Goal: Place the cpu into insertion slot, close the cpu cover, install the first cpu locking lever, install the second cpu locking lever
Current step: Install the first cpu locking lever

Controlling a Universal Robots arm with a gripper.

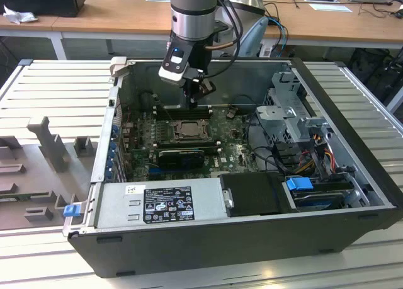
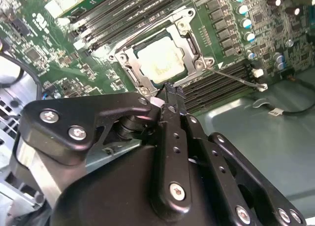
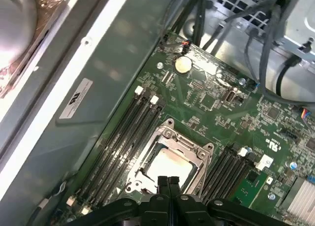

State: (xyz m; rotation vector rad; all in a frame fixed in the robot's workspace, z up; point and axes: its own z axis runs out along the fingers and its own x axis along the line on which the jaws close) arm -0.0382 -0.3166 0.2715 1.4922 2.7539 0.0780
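Currently the end effector [image 1: 200, 100] hangs low inside the open computer case [image 1: 252, 238], just above an edge of the insertion slot [image 1: 171, 130]. In both wrist views its fingertips [image 3: 161, 182] are pressed together with no gap, and nothing is held between them. The cpu [image 2: 160, 58] already sits flat in the slot, pale face up, square to the rim. The cpu cover [image 2: 134, 72] looks folded down over it, its silver frame ringing the chip, which shows through the window. In the second wrist view a thin locking lever [image 2: 236, 78] sticks out sideways from one corner of the slot, its bent end over the grey case floor and clear of the frame, so it is not latched. A second thin rod runs along the opposite side by the memory slots [image 3: 123, 137]; cannot tell if it is hooked. The end effector tip is right at the slot's corner, close to the frame; contact unclear. The green circuit board [image 3: 211, 103] lies flat in the case, with a coin battery [image 3: 183, 64] further off. In the exterior view the power supply [image 1: 157, 204] is at the near side and cables and a drive cage [image 1: 293, 116] are toward the exterior view's right. The case rests on a ribbed metal tabletop [image 1: 50, 81].
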